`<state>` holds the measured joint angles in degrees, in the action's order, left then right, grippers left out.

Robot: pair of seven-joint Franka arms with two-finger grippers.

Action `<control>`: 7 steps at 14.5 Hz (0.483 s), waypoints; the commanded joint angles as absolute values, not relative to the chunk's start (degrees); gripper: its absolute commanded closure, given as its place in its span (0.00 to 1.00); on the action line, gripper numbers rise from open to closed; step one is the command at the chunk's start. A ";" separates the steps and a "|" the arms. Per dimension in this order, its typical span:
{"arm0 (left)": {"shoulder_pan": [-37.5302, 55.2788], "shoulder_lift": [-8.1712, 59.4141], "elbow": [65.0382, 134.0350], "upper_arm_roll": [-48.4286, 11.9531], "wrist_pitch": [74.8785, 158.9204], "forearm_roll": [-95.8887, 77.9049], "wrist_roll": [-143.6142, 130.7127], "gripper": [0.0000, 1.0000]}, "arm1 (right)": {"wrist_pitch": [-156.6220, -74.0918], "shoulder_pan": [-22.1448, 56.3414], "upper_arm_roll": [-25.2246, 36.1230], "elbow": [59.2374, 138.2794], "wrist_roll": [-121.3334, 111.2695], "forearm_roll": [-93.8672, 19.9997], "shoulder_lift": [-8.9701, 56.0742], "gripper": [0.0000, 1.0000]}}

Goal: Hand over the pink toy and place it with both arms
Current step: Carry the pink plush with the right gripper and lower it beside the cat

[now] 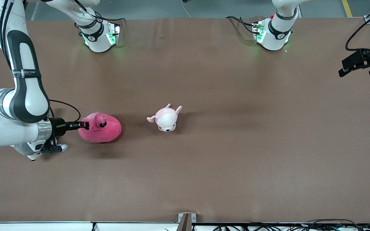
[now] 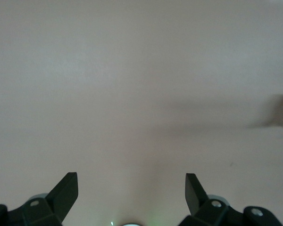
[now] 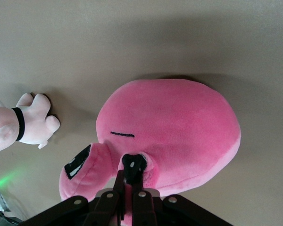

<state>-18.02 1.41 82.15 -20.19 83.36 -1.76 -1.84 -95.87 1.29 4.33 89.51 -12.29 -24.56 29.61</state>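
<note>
My right gripper (image 1: 84, 124) is pinched tight on the hot-pink rounded plush toy (image 1: 103, 128), which rests on the brown table (image 1: 236, 160) at my fingertips. Just past it lies a small pale pink-and-white plush animal (image 1: 166, 118). My left gripper (image 1: 358, 65) waits, fingers wide apart, empty.

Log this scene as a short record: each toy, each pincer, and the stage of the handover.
pink toy: on the table, toward the right arm's end
right pincer: shut on the pink toy's edge
left pincer: open, empty, waiting over the table's left-arm end
pale plush animal: on the table beside the pink toy, apart from it
stage: toy gripped, handover already done
</note>
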 commanded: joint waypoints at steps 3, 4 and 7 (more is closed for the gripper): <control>-18.37 1.93 81.65 -21.27 84.55 1.15 -1.58 0.00 | -96.58 -0.78 3.52 88.59 -13.62 -25.49 31.55 0.94; -18.46 1.93 81.56 -21.27 84.72 1.06 -1.58 0.00 | -98.59 -1.14 3.52 88.59 -13.71 -25.49 31.47 0.70; -18.63 1.76 81.56 -20.83 85.69 1.06 -1.58 0.00 | -99.06 -2.11 3.43 87.46 -13.10 -25.23 30.77 0.00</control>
<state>-18.19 2.36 81.73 -20.71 85.14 0.14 -1.84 -99.44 -0.57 4.34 89.31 -12.79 -24.77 30.75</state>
